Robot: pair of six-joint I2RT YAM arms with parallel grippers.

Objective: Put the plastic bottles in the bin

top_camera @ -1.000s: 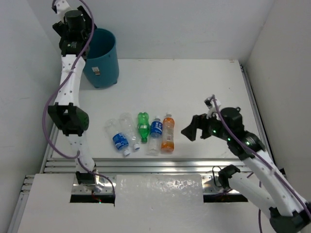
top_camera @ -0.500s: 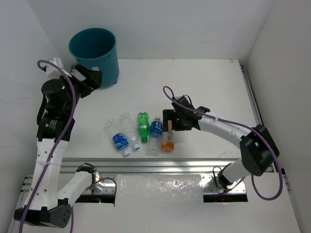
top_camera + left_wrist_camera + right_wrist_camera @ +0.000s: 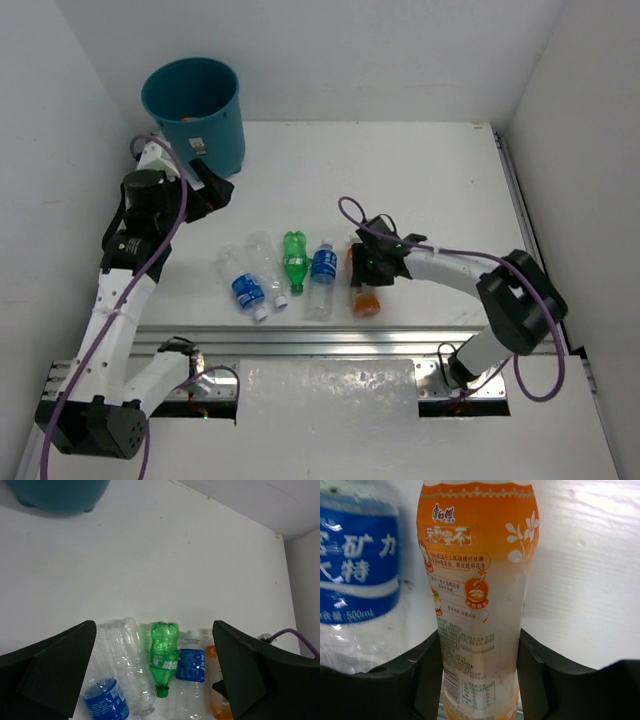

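the right tool [image 3: 369, 264] is drawn in narrow around the orange bottle [image 3: 477, 580]. in the right wrist view its two dark fingers [image 3: 427, 672] press against both sides of the bottle's lower body, with no gap showing on either side. from above, this bottle lies on the white surface [image 3: 420, 180] at the right end of the row of bottles. the tool covers its upper half and only the orange lower part shows.

the left tool [image 3: 217, 188] is spread wide and holds nothing. in the left wrist view its fingers [image 3: 55, 665] stand far apart at the two edges of the picture, and only the surface and the bottles far below show between them. it hangs above the surface, near the bin [image 3: 225, 135] and touching nothing.

the bin stands upright at the far left corner of the surface, well apart from the bottles. left of the orange bottle lie a blue-labelled bottle [image 3: 322, 270], the green bottle [image 3: 294, 260], a plain clear bottle [image 3: 265, 262] and a second blue-labelled bottle [image 3: 246, 291], close side by side.
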